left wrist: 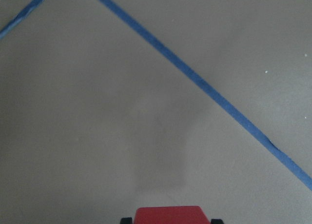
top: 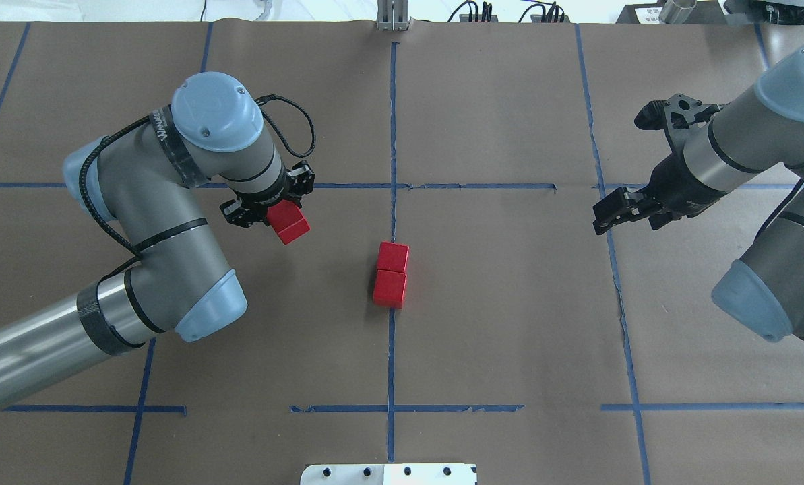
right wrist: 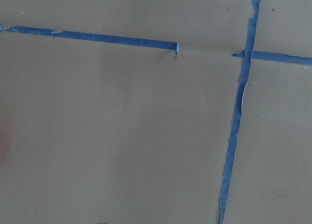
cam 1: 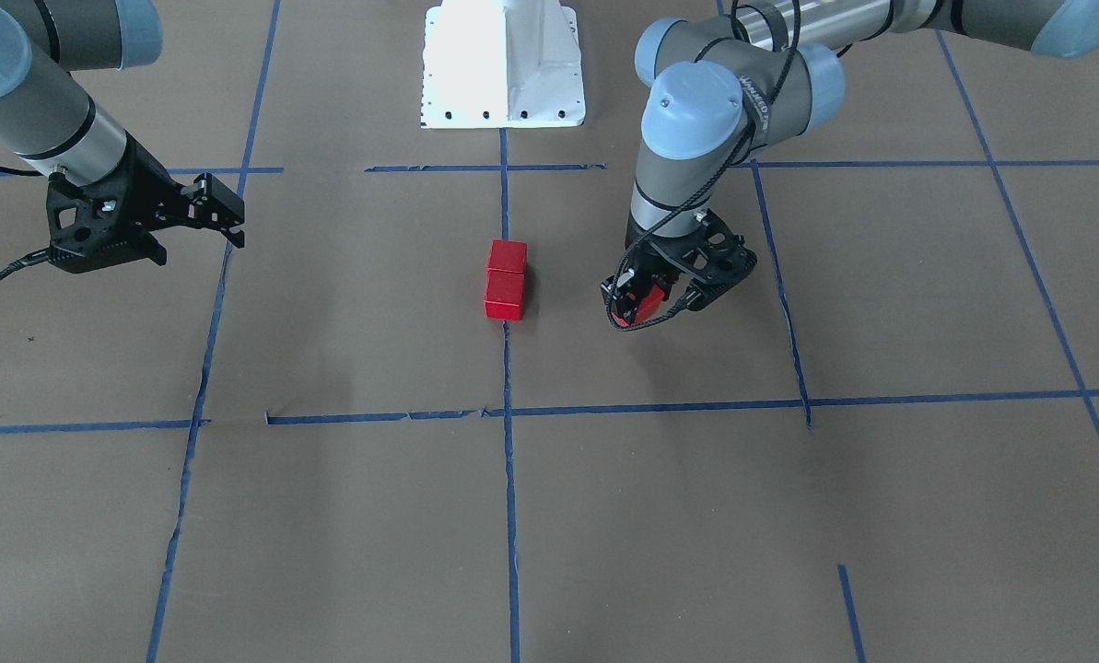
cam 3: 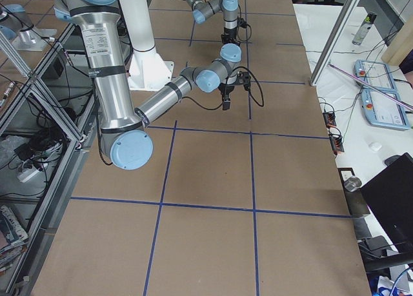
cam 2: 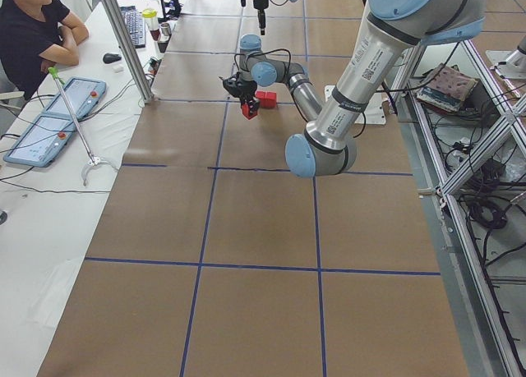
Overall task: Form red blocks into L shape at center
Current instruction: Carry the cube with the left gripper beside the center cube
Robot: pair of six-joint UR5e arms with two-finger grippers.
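Two red blocks [top: 393, 256] [top: 389, 287] lie touching end to end on the vertical blue tape line [top: 392, 135] at the center; in the front view they are the far block [cam 1: 508, 257] and the near block [cam 1: 505, 296]. My left gripper [top: 270, 207] is shut on the third red block [top: 290, 225] and holds it to the left of the pair, apart from it. It also shows in the front view [cam 1: 643, 299] and at the bottom edge of the left wrist view [left wrist: 168, 215]. My right gripper [top: 607, 217] is open and empty, far to the right.
The white robot base [cam 1: 503, 64] stands at the table's edge in line with the center tape. Brown paper with a blue tape grid [top: 482, 186] covers the table. An operator [cam 2: 33, 32] and control tablets sit at a side desk.
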